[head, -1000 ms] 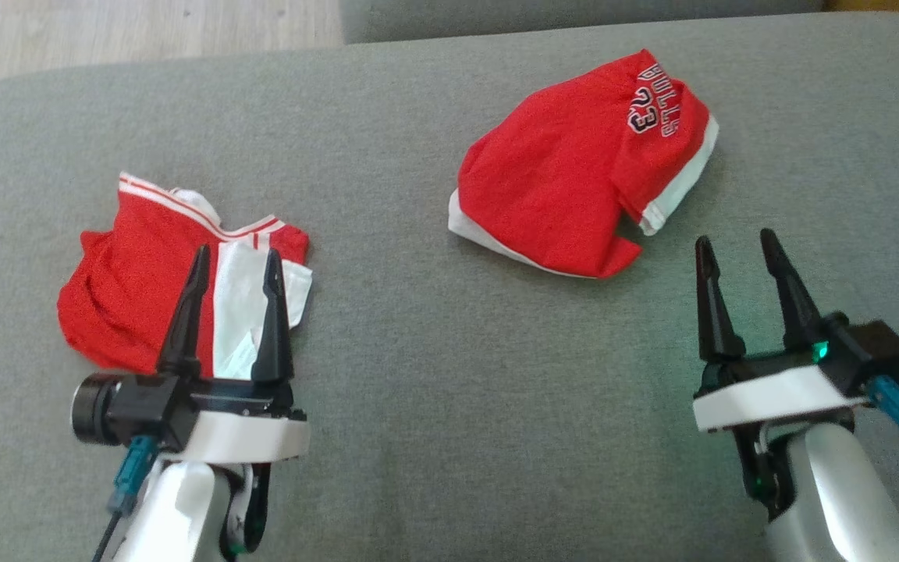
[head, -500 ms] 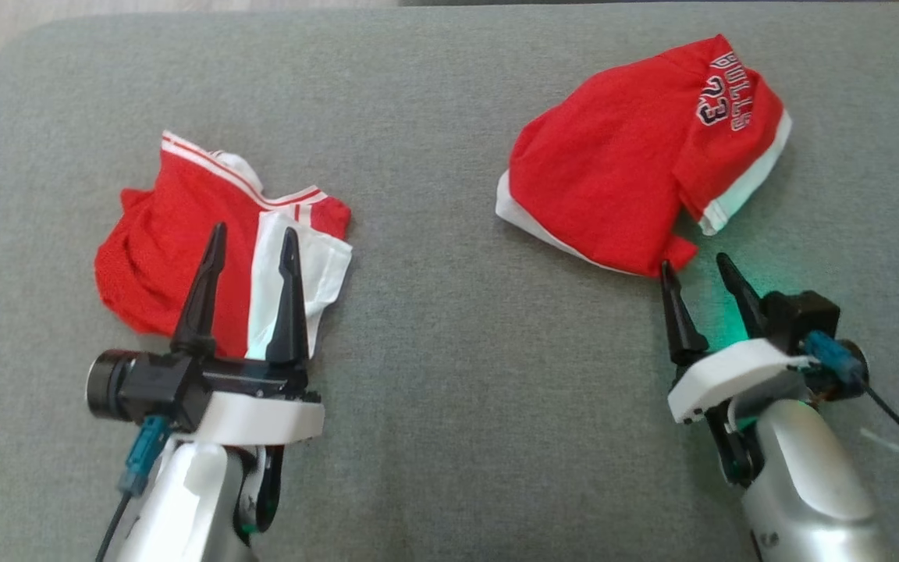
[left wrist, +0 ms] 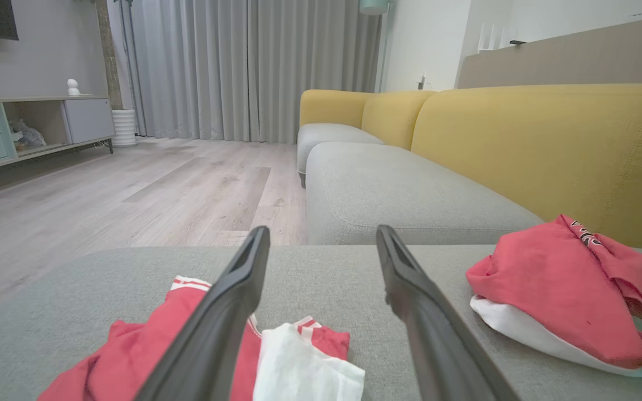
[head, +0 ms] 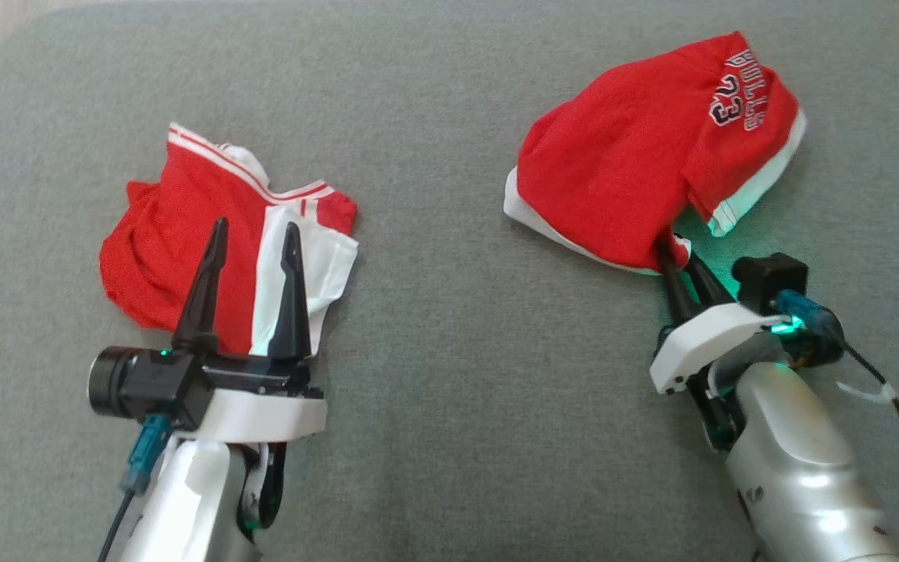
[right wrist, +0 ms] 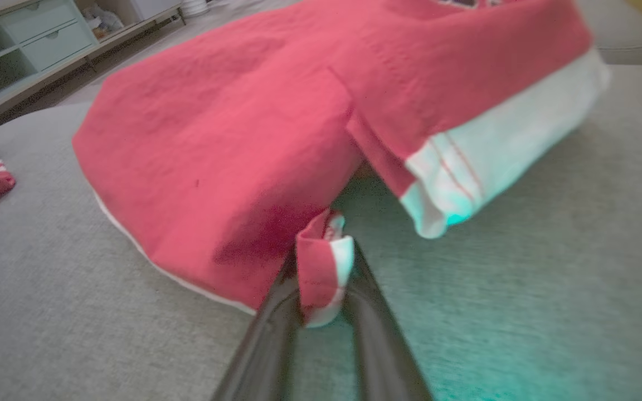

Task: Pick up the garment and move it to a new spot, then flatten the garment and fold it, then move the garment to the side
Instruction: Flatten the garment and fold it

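Right gripper (right wrist: 321, 281) pinched on a small red-and-white corner flap of the garment (right wrist: 232, 133), jaws narrowed to about the thickness of the cloth; grip is low at the near hem, probably so the piece unfurls when lifted for the move. The garment sits bunched on the grey cushion (head: 449, 375), right side, lettering at its far end; judging by how it lies, not lifted yet. Left gripper (head: 253, 234) spread wide, nothing in it, hanging over a second red-and-white piece (head: 153, 257) (likely just waiting its turn). Right wrist view gives the pinch itself, flap between the fingers; in the head view the hem covers the tips, but that view gives the layout, two piles well apart; left wrist view adds a yellow sofa back (left wrist: 549, 145) behind the garment.
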### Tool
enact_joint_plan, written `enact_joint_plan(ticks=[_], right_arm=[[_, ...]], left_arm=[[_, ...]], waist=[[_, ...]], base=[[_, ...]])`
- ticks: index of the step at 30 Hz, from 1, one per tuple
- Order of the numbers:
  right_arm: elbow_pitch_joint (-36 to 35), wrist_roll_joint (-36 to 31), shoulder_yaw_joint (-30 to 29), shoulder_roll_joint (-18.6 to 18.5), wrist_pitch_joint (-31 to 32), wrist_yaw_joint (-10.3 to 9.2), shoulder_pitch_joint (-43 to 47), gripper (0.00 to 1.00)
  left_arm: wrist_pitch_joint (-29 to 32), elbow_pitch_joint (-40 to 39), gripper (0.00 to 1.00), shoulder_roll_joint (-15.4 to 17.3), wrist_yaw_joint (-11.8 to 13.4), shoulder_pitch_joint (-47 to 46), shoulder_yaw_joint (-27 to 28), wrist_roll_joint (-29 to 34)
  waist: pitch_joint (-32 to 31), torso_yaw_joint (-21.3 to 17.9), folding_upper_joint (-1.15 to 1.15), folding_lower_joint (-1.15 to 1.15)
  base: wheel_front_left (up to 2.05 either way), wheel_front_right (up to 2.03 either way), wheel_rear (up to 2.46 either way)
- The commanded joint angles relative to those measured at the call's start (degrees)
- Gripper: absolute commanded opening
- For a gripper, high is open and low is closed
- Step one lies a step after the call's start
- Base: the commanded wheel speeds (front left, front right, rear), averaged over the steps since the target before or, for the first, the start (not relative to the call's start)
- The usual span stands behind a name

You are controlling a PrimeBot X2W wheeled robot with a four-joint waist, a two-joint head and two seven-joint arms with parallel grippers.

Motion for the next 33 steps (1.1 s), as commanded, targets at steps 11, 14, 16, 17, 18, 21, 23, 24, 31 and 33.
enact_joint_plan(ticks=[11,14,16,17,18,21,23,24,31,33], right_arm=[[-10.85,-2.30,-12.60,0.18,-2.10,-0.04,5.14,0.00],[-14.19,-4.38,-17.09,0.18,-2.11,-0.04,7.78,0.00],[-15.92,-6.16,-20.49,0.18,-2.09,-0.04,9.07,0.00],[-16.56,-6.61,-22.13,0.18,-1.83,-0.04,9.56,0.00],[-17.06,-6.94,-23.62,0.18,-1.33,-0.04,9.99,0.00],[-18.10,-8.15,-26.72,0.18,-0.40,-0.04,10.69,0.00],[-18.99,-9.41,-29.81,0.18,0.36,-0.04,11.01,0.00],[-19.25,-9.87,-31.13,0.18,0.76,-0.04,11.07,0.00],[-19.37,-14.25,-39.33,0.18,0.66,-0.04,9.82,1.00],[-19.35,-14.29,-37.77,0.18,-0.29,-0.04,9.37,1.00]], left_arm=[[-0.46,-1.23,1.00,-0.26,-0.63,1.03,3.57,0.48],[-0.46,-1.13,1.00,-0.47,-0.91,1.89,3.46,0.65],[-0.46,-1.01,1.00,-0.63,-1.05,2.15,3.29,0.84],[-0.46,-0.95,1.00,-0.72,-1.13,2.17,3.16,0.92],[-0.46,-0.89,1.00,-0.84,-1.18,2.16,3.06,0.97],[-0.46,-0.77,1.00,-1.09,-1.35,2.19,2.76,1.00],[-0.46,-0.68,1.00,-1.33,-1.46,2.36,2.51,1.01],[-0.46,-0.67,1.00,-1.42,-1.46,2.48,2.46,1.01],[-0.46,-0.35,1.00,-1.67,-1.81,2.57,2.74,1.20],[-0.46,-0.42,1.00,-1.67,-1.81,2.52,2.93,1.30]], waist=[[-4.90,-5.76,0.00,-0.01],[-5.83,-7.26,0.00,-0.01],[-6.17,-7.92,0.00,-0.01],[-6.31,-8.11,0.00,-0.01],[-6.44,-8.23,0.00,-0.01],[-6.66,-8.36,0.00,-0.01],[-6.79,-8.49,0.00,-0.01],[-6.83,-8.57,0.00,-0.01],[-6.63,-8.69,0.00,-0.01],[-6.71,-8.79,0.00,-0.01]], base=[[0.00,0.00,0.00],[0.00,0.00,0.00],[0.00,0.00,0.00],[0.00,0.00,0.00],[0.00,0.00,0.00],[0.00,0.00,0.00],[0.00,0.00,0.00],[0.00,0.00,0.00],[0.00,0.00,0.00],[0.00,0.00,0.00]])
